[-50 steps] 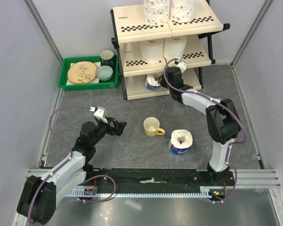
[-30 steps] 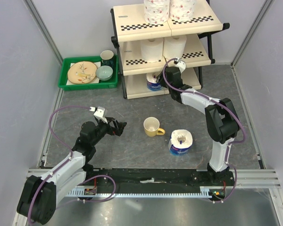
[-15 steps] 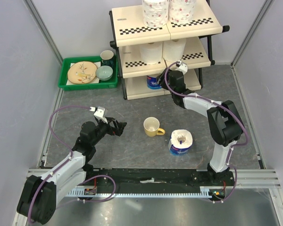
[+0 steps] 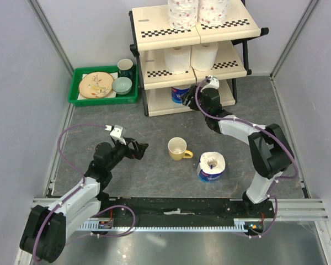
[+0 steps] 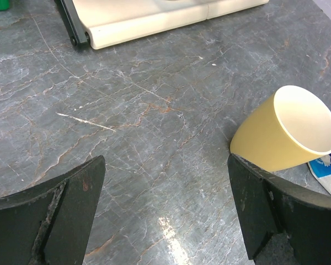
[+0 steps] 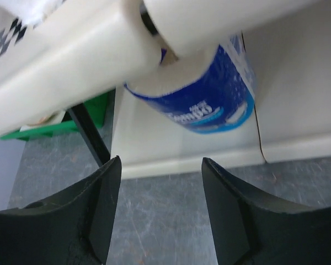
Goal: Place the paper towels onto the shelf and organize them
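The shelf (image 4: 154, 22) stands at the back. Two floral paper towels (image 4: 182, 14) are on its top tier and two plain ones (image 4: 178, 59) on the middle tier. A blue-wrapped roll (image 4: 180, 95) stands on the bottom tier. My right gripper (image 4: 197, 100) is open just in front of that roll (image 6: 204, 96), apart from it, with nothing between its fingers (image 6: 160, 160). Another blue-wrapped roll (image 4: 212, 167) stands on the table. My left gripper (image 4: 140, 148) is open and empty, low over the table (image 5: 165, 160), left of the yellow mug (image 5: 281, 132).
The yellow mug (image 4: 179, 148) stands between my left gripper and the table's blue roll. A green tray (image 4: 83, 98) with a plate and two cups sits left of the shelf. The shelf's black frame leg (image 6: 88, 138) is just left of my right gripper.
My right gripper has opened, let go of the blue-wrapped roll on the bottom tier, and drawn back a little. The left arm has not moved.
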Tool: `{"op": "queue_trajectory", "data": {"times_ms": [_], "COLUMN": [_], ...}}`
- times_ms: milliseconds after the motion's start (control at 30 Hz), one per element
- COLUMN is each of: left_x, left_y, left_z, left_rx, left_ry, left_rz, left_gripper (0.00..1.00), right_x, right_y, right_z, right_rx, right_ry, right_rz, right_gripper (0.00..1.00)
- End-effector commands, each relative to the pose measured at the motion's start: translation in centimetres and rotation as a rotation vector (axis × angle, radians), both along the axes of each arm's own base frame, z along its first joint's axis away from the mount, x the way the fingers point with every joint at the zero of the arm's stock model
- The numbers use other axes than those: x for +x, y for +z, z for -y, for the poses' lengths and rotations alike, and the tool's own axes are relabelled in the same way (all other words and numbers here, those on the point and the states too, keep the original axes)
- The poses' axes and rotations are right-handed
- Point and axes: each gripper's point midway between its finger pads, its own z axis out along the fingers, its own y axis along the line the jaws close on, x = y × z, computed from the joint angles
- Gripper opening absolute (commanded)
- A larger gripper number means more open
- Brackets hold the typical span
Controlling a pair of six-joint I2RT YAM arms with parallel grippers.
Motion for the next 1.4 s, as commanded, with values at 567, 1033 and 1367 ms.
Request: {"op": "queue_trajectory", "data": {"times_ms": [567, 1033, 1367], "left_x": [0.3, 0.4, 0.4], "left_y": [1.4, 1.3, 1.3], "left_z": [0.7, 0.6, 0.7], "left_rx": [-0.022, -0.016, -0.017], "left_ry": [-0.027, -0.024, -0.03], "left_rz": [0.034, 0.029, 0.027], "left_gripper": [0.99, 0.99, 0.99], "right_x": [-26.2, -33.6, -33.2], "right_y": [1.9, -3.5, -4.1], "right_z": [13.3, 15.6, 13.1], "right_rx": [-0.162, -0.272, -0.168], "right_ry": [-0.225, -0.129, -0.042], "right_rz": [-0.314, -0.6, -0.568], "right_gripper": [0.8, 0.79, 0.78]}}
